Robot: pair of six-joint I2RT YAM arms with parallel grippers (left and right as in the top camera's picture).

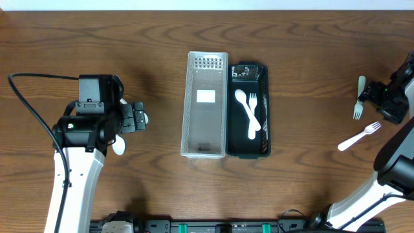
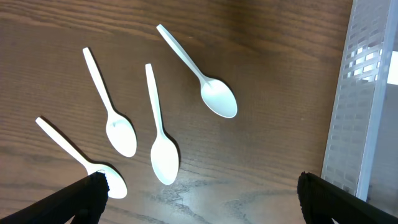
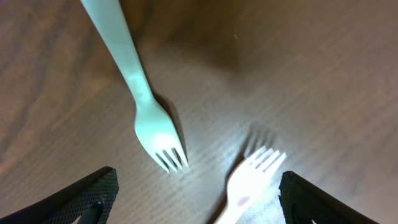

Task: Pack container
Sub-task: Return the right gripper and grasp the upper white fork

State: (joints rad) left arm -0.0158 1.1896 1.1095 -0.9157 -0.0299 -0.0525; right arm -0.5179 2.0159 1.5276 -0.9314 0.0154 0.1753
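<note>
Wood table, 2 arms. Black container sits mid-table, long side touching a clear tray on its left. Inside the container 1 white spoon and 1 white fork lie side by side, heads toward the far end, handles crossing or touching low down, cannot tell which. The tray holds nothing but a white label. Left gripper is above the table left of the tray, fingers wide apart, nothing between them. Under it 4 loose spoons lie flat on the wood, bowls toward the camera, handles fanned away, none touching each other. The edge of the tray shows at the right side of the left wrist view. Right gripper is near the table's right edge, well apart from the container, fingers spread wide and gripping nothing. Below it 2 forks lie on the wood: a pale fork with its tines toward the fingers, and a second white fork just beside it, tines pointing up and right, handle cut off by the frame. The 2 forks do not touch.
</note>
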